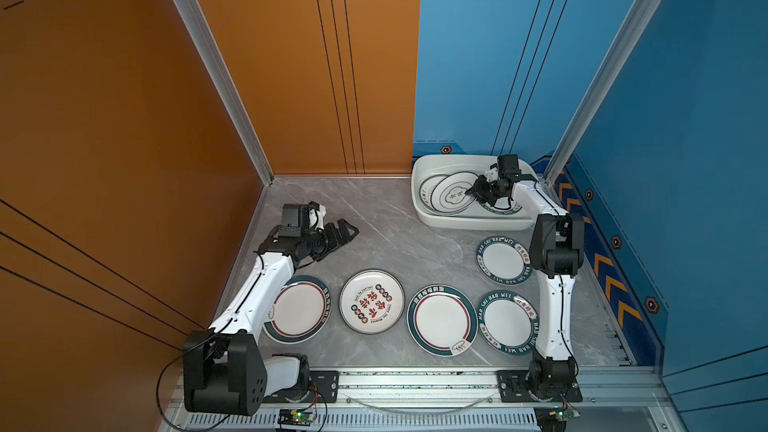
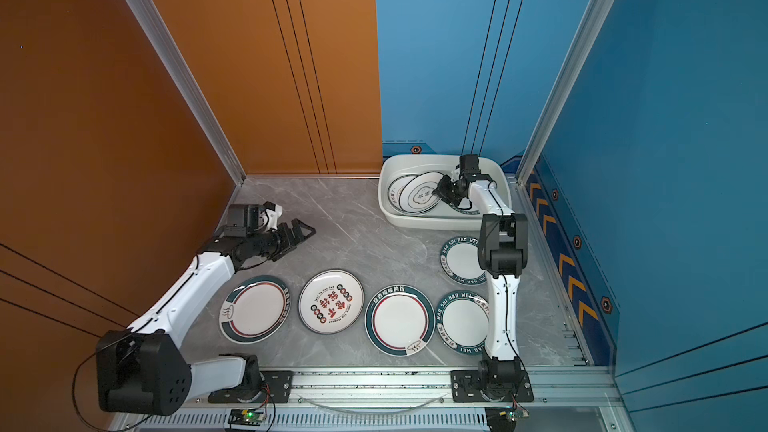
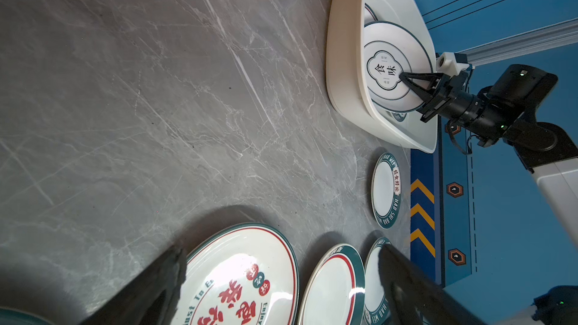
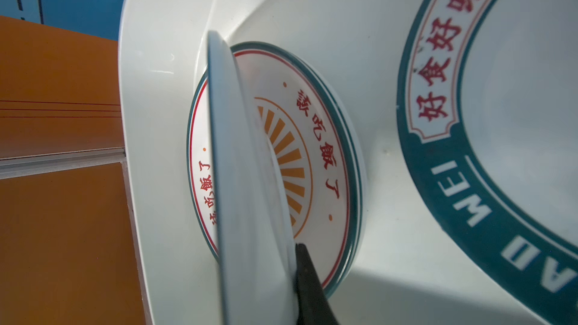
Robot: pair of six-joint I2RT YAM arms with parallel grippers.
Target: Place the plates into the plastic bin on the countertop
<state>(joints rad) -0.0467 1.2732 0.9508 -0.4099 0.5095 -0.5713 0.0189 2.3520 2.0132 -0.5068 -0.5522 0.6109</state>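
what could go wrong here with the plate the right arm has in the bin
1. The right gripper holds the emblem plate tilted and partly over the sunburst plate inside the plastic bin. Let go from this angle, it may drop onto that plate and chip.
2. It may also end up propped on the sunburst plate rather than lying flat, which would leave an uneven stack for later ones.

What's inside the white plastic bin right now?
A tilted plate gripped by the right gripper, leaning over a sunburst plate, with a green-rimmed plate beside them. The tilted plate covers much of the sunburst one; anything underneath is hidden.
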